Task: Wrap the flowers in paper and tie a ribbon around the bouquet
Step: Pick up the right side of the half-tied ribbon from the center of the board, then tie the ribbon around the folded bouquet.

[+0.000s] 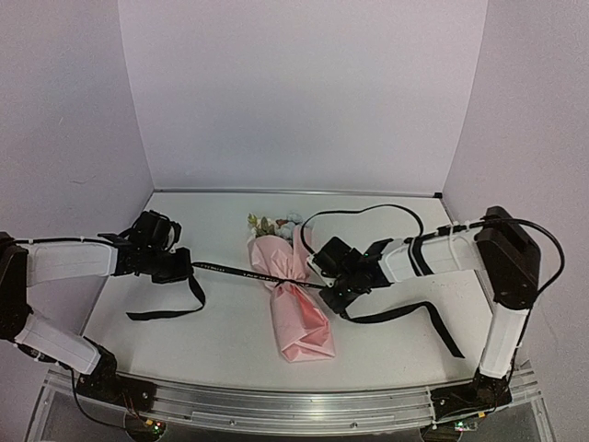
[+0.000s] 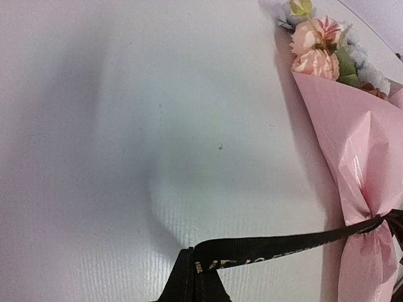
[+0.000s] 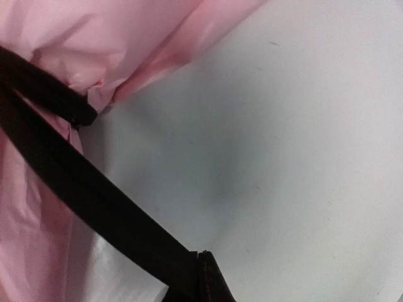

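The bouquet lies in the middle of the table, its pink paper [image 1: 299, 318] forming a cone with the flowers [image 1: 273, 226] poking out at the far end. The black ribbon [image 1: 230, 273] runs taut across the cone's waist. My left gripper [image 1: 189, 269] is shut on the ribbon left of the bouquet, and my right gripper [image 1: 333, 293] is shut on it just right of the paper. In the left wrist view the lettered ribbon [image 2: 283, 244] leads from the left gripper [image 2: 192, 277] to the paper [image 2: 359, 151], below the flowers [image 2: 318, 47]. In the right wrist view the ribbon [image 3: 82, 195] enters the right gripper [image 3: 198, 277] beside the paper [image 3: 94, 38].
Loose ribbon tails lie on the table, one at the left [image 1: 166, 311] and one at the right [image 1: 419, 318]. A thin black robot cable [image 1: 368, 210] loops above the right arm. White walls close the table at the back and sides.
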Robot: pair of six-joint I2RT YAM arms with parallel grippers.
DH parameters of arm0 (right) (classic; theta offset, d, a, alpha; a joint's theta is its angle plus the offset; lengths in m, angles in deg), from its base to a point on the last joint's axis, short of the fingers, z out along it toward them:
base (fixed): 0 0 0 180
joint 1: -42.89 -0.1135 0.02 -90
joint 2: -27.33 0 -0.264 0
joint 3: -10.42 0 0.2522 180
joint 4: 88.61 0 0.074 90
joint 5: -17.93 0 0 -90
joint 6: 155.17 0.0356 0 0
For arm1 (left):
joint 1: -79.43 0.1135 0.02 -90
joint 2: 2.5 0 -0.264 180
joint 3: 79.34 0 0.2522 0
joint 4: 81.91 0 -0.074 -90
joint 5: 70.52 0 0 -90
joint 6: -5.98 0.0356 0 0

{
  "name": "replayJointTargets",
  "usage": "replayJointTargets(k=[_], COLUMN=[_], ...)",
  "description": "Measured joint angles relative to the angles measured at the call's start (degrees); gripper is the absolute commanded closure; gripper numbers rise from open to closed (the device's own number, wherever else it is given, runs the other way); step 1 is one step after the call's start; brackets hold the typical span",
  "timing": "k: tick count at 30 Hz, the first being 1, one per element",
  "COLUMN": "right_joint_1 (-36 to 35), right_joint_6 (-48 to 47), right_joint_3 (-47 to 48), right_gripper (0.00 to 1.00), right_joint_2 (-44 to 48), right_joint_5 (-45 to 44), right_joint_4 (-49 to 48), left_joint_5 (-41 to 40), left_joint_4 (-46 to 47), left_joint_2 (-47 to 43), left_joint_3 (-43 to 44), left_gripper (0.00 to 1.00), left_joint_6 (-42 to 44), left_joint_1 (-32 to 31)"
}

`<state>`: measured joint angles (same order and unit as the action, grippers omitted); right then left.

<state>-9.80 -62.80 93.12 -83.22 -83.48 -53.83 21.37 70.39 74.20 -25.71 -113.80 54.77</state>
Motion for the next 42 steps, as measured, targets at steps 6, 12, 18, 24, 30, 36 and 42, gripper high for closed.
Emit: replayJointTargets(k=[6,12,18,24,30,36,42], right_joint_1=[-0.65,-1.33,-9.52,-19.63,-17.66,-11.66,-9.18], right_joint_6=[10.09,21.44,26.01,27.29,25.76,23.54,23.25], right_joint_3=[-13.52,-25.53,-28.69,-27.68,-27.10,-27.16,-26.97], right_gripper=[1.00,1.00,1.00,1.00,1.00,1.00,1.00], right_joint_2=[15.81,25.91,28.02,27.07,25.28,25.28,25.28], right_joint_5=[-6.69,-6.50,-8.39,-13.34,-14.58,-9.46,-0.51], right_joint_4=[-4.50,-8.41,-7.96,-8.05,-4.18,0.94,5.80], left_joint_5=[2.98,5.39,4.54,4.57,2.92,-4.06,-8.22], left_joint_4=[0.44,1.07,0.68,0.91,2.59,4.00,5.78], left_joint_2=[-0.16,1.05,2.15,-0.59,-3.66,-4.06,-4.04], left_joint_3=[-0.31,-1.39,-3.73,-7.59,-9.72,-10.01,-10.00], left_gripper=[1.00,1.00,1.00,1.00,1.00,1.00,1.00], left_joint_6=[-4.39,-9.02,-11.30,-11.63,-10.62,-8.76,-3.37], left_joint_1=[-1.69,-2.36,-1.57,2.18,-2.42,-12.38,-21.93])
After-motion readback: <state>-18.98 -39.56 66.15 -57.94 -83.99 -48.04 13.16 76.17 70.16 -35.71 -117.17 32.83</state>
